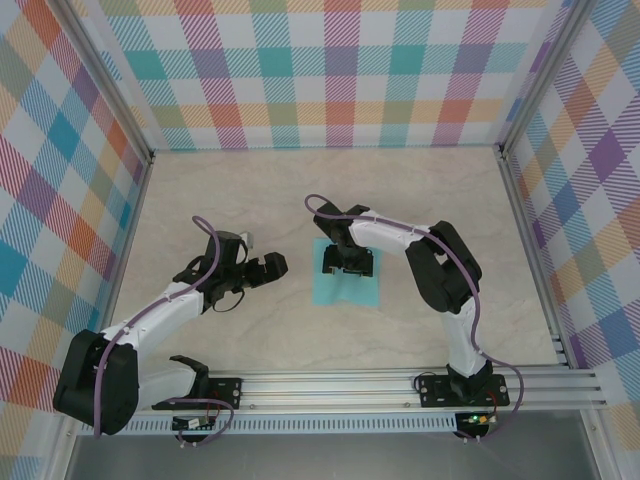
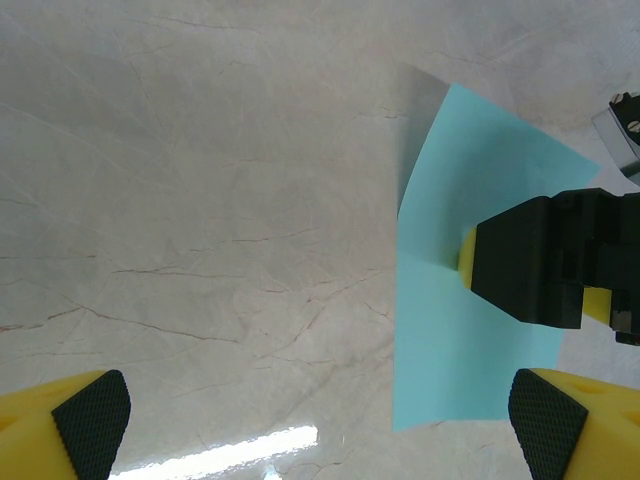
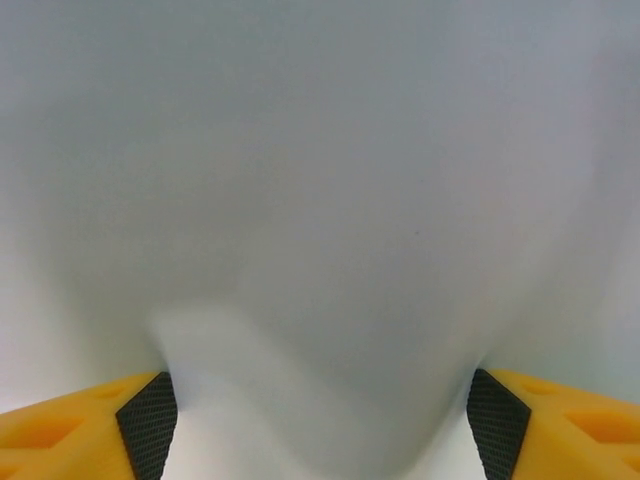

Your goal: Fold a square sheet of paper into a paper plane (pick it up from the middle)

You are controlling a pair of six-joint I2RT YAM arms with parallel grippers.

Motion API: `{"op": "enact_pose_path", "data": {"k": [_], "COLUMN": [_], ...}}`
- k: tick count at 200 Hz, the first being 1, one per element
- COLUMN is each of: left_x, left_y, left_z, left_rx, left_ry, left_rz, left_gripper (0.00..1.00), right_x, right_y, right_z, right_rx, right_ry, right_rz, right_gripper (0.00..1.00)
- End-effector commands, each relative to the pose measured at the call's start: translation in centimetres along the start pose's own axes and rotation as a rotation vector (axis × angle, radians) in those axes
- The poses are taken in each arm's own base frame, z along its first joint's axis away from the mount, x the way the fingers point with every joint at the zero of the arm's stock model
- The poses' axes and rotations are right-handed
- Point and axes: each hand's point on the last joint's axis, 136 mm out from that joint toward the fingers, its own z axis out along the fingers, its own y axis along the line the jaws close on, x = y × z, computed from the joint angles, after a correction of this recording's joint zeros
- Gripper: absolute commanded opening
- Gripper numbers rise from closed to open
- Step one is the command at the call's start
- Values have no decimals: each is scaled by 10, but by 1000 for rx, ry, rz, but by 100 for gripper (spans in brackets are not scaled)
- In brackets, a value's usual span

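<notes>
The square sheet of paper [image 1: 345, 292] lies unfolded on the table [image 1: 250, 200], between the two arms and nearer the right one. The right gripper [image 1: 348, 262] stands on the middle of it, pointing straight down, which suits the call to lift it from the centre. In the right wrist view its fingers [image 3: 148, 410] are apart, with a pale, blurred surface close beneath them, and I judge they are not yet clamped on anything. In the left wrist view the sheet's far edge curls up off the table, probably from that pressure. The left gripper [image 1: 268, 267] waits just beside the sheet's left edge, fingers [image 2: 92, 420] wide apart and holding nothing, likely ready to help crease.
</notes>
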Motion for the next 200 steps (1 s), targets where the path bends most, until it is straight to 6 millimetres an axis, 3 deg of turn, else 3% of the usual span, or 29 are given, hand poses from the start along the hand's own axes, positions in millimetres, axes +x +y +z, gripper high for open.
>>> {"op": "enact_pose_path", "data": {"k": [1,18,72,108,147,200], "left_x": [2,0,-1,-2,-1,2], "left_y": [1,-1,-3,-3,-3,0], "left_z": [-4,-5,-4,-5,-3,-5], "left_rx": [-14,-14,-6,-9,-9,-17], "left_ry": [5,3,3,3,8,12], "left_rz": [2,5,5,8,5,10], "left_gripper": [100,100,100,100,100,100], "right_x": [14,11,-11,-19,-23,-12], "right_y": [-16,-14,-4,4,4,2], "right_z": [20,9,-20,-25,-5,21], "right_rx": [93,79,66,48,68,70], "right_ry": [51,35,-48,-69,-42,13], "right_rz": [-37,-64,-90,-103,-91,-79], "right_gripper": [77,89,98,100,100,99]}}
